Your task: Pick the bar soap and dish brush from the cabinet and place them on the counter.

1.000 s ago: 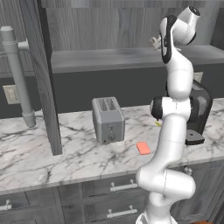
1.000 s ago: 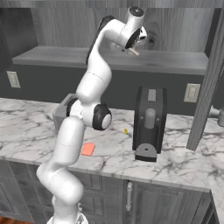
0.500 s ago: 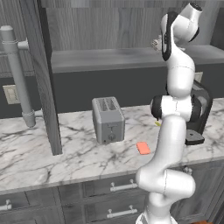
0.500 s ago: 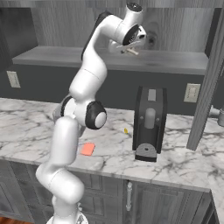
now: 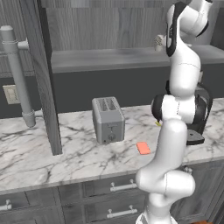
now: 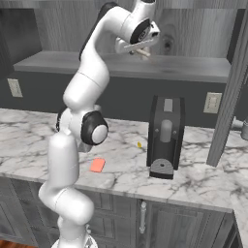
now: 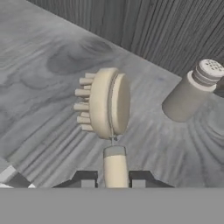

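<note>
My gripper (image 7: 113,178) is up at the cabinet (image 5: 131,26), over its grey shelf (image 6: 193,68). My jaws are squeezed tight on the handle of the dish brush (image 7: 107,113). The round head sticks out in front of me, with its bristles to one side. A small beige bottle (image 7: 190,89) stands on the shelf near it. The bar soap (image 5: 143,148) lies flat on the counter (image 5: 78,159), near the front edge, just beside the toaster (image 5: 108,119).

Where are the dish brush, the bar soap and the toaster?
dish brush (image 7: 109,103), hand view, round head.
bar soap (image 5: 143,148), left base view, flat top face.
toaster (image 5: 109,120), left base view, front panel.
</note>
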Robot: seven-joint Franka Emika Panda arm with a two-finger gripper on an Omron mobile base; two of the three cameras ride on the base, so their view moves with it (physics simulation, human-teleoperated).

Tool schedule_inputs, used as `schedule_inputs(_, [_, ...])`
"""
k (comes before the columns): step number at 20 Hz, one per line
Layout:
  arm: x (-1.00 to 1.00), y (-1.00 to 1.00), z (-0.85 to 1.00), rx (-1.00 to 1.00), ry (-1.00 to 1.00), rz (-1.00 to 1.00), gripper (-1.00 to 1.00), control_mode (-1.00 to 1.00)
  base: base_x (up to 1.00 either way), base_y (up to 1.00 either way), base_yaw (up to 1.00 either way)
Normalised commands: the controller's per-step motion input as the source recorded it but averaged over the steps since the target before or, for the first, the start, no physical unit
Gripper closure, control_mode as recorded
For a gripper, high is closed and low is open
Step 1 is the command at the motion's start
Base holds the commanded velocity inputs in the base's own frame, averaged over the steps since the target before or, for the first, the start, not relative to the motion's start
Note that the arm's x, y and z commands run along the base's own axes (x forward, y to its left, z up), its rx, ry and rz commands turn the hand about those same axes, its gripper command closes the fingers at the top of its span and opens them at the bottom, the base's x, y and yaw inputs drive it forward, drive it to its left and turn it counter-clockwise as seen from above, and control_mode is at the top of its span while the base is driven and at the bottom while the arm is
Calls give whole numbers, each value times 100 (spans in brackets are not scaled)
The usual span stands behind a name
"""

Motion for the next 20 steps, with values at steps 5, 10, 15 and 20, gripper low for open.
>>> schedule_inputs(5, [-57,4,-16,1,-34,0,100,-100,0,0,0])
schedule_inputs(10, [-69,2,-13,0,-33,0,100,-100,0,0,0])
schedule_inputs(15, [-79,4,-8,0,-28,0,100,-100,0,0,0])
schedule_inputs(20, [-60,20,8,-2,-8,0,100,-100,0,0,0])
